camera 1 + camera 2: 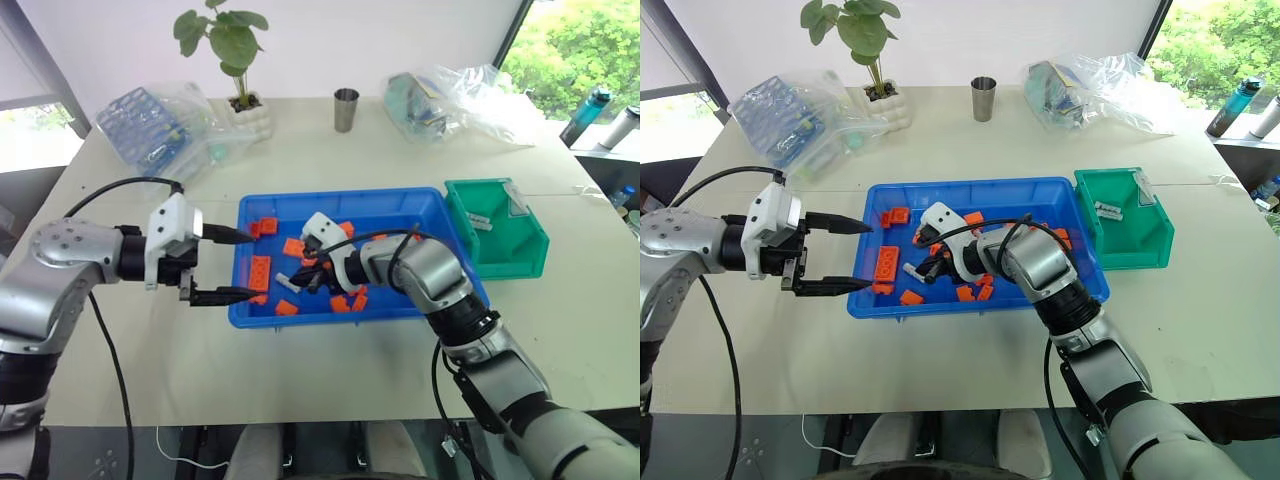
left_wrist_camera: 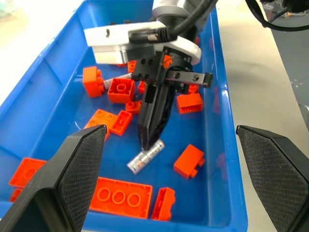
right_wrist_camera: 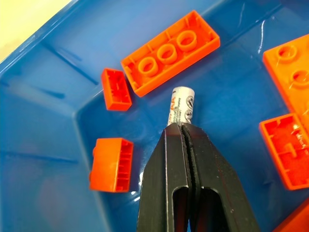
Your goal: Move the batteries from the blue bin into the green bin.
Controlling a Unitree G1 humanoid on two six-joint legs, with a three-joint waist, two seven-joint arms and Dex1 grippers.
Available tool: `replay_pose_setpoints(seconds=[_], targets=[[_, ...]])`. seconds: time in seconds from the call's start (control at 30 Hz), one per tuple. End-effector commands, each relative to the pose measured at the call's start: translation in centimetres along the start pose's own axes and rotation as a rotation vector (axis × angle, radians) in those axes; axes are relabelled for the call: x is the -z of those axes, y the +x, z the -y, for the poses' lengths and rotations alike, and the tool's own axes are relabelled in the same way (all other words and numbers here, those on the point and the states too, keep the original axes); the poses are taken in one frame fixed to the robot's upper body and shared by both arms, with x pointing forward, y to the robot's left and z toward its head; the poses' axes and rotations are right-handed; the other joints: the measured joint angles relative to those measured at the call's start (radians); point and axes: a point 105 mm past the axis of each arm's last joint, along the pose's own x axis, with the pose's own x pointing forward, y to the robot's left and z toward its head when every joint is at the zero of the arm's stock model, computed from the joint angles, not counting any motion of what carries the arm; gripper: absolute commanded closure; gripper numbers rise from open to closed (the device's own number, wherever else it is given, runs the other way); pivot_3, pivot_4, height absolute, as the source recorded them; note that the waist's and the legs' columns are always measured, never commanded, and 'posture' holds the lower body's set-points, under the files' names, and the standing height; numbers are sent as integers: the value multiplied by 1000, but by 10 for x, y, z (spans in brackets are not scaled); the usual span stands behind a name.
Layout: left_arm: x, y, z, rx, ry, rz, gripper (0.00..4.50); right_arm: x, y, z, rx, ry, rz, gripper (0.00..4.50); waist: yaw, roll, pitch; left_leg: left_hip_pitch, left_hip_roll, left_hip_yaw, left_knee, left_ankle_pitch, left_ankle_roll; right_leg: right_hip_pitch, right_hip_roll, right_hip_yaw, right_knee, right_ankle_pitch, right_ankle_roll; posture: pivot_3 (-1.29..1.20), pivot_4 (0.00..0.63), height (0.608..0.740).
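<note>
The right end effector (image 2: pixel 150 137) reaches down into the large shallow bright blue plastic bin (image 1: pixel 420 203), its two black fingers (image 3: pixel 169 174) pressed together with no gap between them. Their tips sit at one end of a small silver-grey cylindrical battery (image 3: pixel 181 107) lying on the bin floor; the tips cover that end, but it is not pinched between them. Just past the battery's free end lies a long flat orange toy brick (image 3: pixel 170 51), and smaller orange bricks (image 3: pixel 112 163) lie to either side of the fingers.

The left end effector (image 1: pixel 238 265) hangs at the bin's left edge, its two black fingers spread wide apart and holding nothing; one tip reaches over the rim, the other sits level with the front corner.

Well away from the right end effector, on its far side from the left one, the small deep green plastic bin (image 1: pixel 520 255) stands on the pale desk (image 1: pixel 150 370) just beside the blue bin, with two silver batteries (image 1: pixel 480 222) inside. The right arm hides part of the blue bin's floor.
</note>
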Motion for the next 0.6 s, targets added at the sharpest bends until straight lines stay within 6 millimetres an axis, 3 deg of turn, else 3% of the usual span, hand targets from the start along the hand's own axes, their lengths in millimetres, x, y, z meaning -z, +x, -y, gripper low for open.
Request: replay_pose_setpoints(seconds=[0.03, 0.2, 0.3, 0.4, 0.6], targets=[[-5, 0, -1, 7, 18, 10, 0, -12, -6, -8, -18, -23, 40, 4457, 0, 0, 0, 0, 0, 0, 0, 0, 0, 0, 0, 0, 0, 0, 0, 0, 150, 716], [-2, -1, -1, 18, 13, 0, 0, -19, -10, -8, -4, -48, 65, 4457, 0, 0, 0, 0, 0, 0, 0, 0, 0, 0, 0, 0, 0, 0, 0, 0, 150, 716], [0, -4, 0, 16, 9, -9, 0, -21, -10, -8, 1, -59, 67, 3680, 0, 0, 0, 0, 0, 0, 0, 0, 0, 0, 0, 0, 0, 0, 0, 0, 150, 716], [3, -9, 0, 8, 6, -24, 0, -18, -7, -9, -3, -69, 55, 2331, -1, 0, 0, 0, 0, 0, 0, 0, 0, 0, 0, 0, 0, 0, 0, 0, 150, 716], [6, -9, 1, 0, 15, -37, 0, -2, 6, -8, -8, -81, 6, 2331, 0, 0, 0, 0, 0, 0, 0, 0, 0, 0, 0, 0, 0, 0, 0, 0, 150, 716]])
